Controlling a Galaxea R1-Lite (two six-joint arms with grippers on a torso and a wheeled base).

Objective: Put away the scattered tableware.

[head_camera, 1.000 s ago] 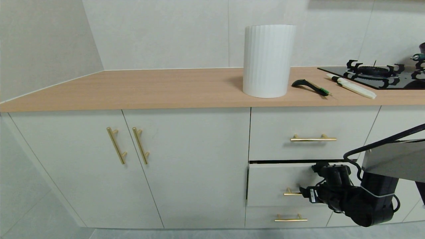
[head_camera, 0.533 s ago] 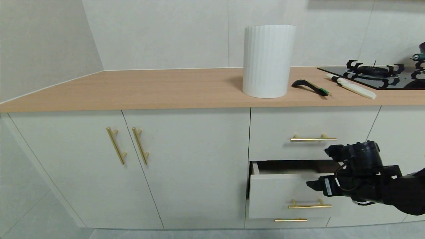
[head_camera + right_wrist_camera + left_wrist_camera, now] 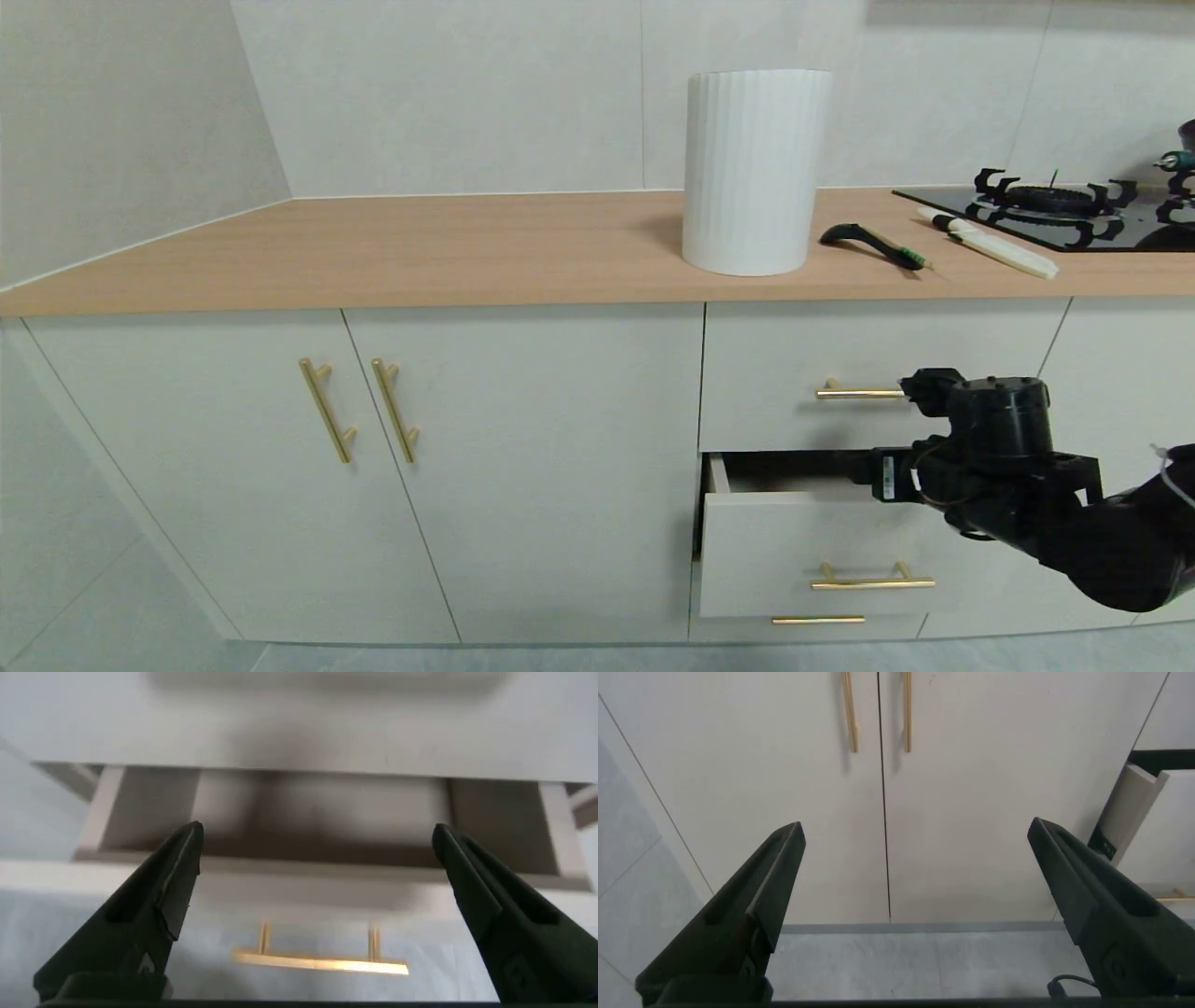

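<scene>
Judging from the partly open drawer (image 3: 803, 551), the opening step looks unfinished and fetching comes later. Left of the drawer, the left gripper (image 3: 915, 835) hangs low, its claw spread wide and empty, facing the flat matte double doors (image 3: 373, 467) with slim brass bar handles. Above the drawer, on the wood-grain countertop (image 3: 420, 247), stands a tall white ribbed cylinder (image 3: 756, 173). In front of the drawer's dark cavity the right gripper (image 3: 316, 840) is poised, claw wide, holding nothing. Above and right of the drawer lie the scattered pieces: a curved black-handled utensil (image 3: 873, 245) with a green tip, and a long cream-coloured utensil (image 3: 991, 246), close but apart, near the glossy black hob (image 3: 1055, 219). The next move, I judge, calls for keeping the right gripper at the drawer and reaching its fingers into the opening behind the drawer front.
</scene>
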